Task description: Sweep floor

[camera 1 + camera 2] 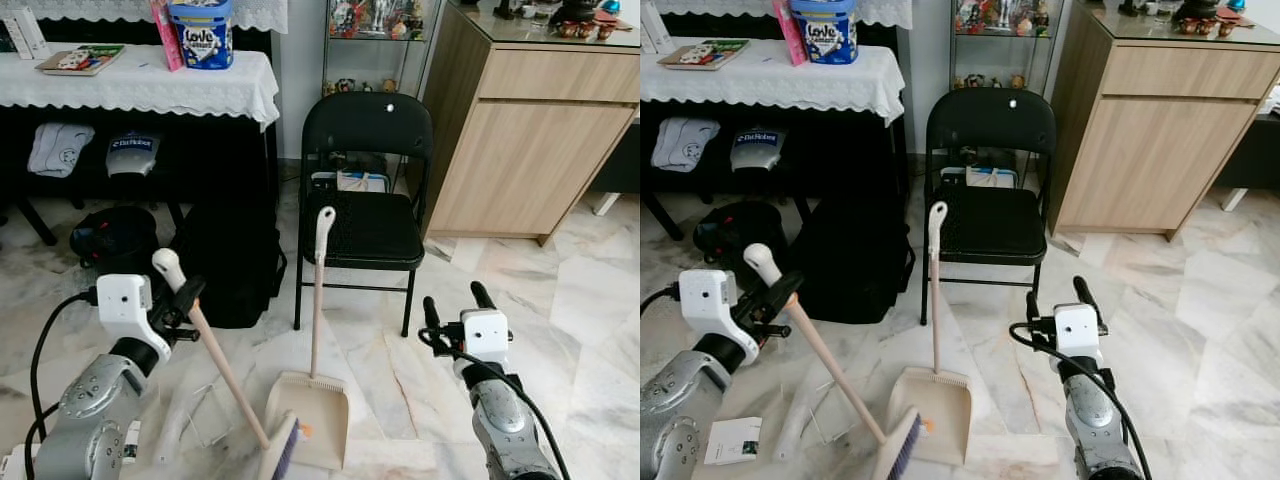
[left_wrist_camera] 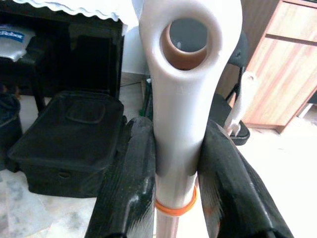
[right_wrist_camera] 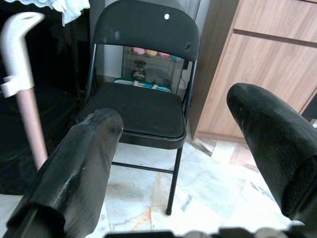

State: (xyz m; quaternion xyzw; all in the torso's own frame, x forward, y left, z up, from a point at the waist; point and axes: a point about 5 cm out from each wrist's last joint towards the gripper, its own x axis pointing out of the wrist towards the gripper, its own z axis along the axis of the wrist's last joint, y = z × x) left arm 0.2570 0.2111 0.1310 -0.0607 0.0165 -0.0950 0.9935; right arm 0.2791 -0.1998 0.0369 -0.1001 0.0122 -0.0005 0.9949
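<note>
My left gripper (image 1: 183, 297) is shut on the broom handle (image 1: 222, 365), just below its white end cap (image 2: 184, 74). The beige stick slants down to the bristle head (image 1: 282, 452) at the bottom edge of the view. Beside the bristles stands the beige dustpan (image 1: 311, 416), upright on the marble floor, its long handle (image 1: 318, 300) rising to a white grip. A small orange scrap lies in the pan. My right gripper (image 1: 457, 300) is open and holds nothing, right of the dustpan, in front of the black folding chair (image 1: 364, 215).
A black bag (image 1: 232, 262) sits under the lace-covered table (image 1: 140, 85) at the left. A wooden cabinet (image 1: 530, 140) stands at the right. Clear plastic wrap (image 1: 195, 410) and a small card (image 1: 733, 440) lie on the floor near my left arm.
</note>
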